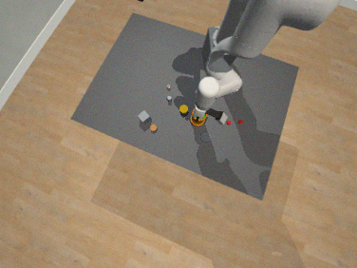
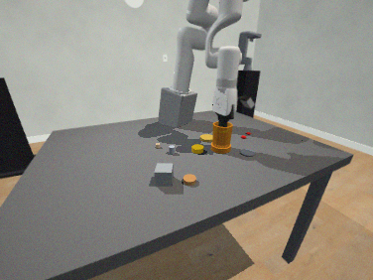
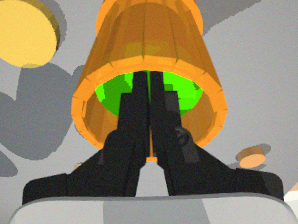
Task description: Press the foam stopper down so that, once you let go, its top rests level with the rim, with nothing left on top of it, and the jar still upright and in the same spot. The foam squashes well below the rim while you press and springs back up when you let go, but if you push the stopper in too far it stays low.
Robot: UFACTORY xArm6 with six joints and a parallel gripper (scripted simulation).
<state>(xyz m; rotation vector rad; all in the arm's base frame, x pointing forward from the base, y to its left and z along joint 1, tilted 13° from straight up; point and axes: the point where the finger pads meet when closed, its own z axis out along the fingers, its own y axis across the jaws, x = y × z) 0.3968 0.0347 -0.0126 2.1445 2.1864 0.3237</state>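
An orange jar (image 2: 221, 137) stands upright on the dark grey table, right of centre; it also shows in the overhead view (image 1: 198, 119) and in the wrist view (image 3: 149, 63). A green foam stopper (image 3: 174, 90) sits inside the jar, well below the rim. My gripper (image 3: 149, 88) is shut, and its black fingertips reach down into the jar's mouth and press on the stopper. In the side view the fingers (image 2: 223, 120) enter the jar from straight above, and the stopper itself is hidden there.
Two yellow discs (image 2: 197, 148) (image 2: 206, 137) lie just left of the jar. An orange disc (image 2: 189, 179) and a grey cube (image 2: 163, 173) sit nearer the front. Two small cylinders (image 2: 172, 149), a dark flat disc (image 2: 247, 153) and red bits (image 2: 246, 134) lie around.
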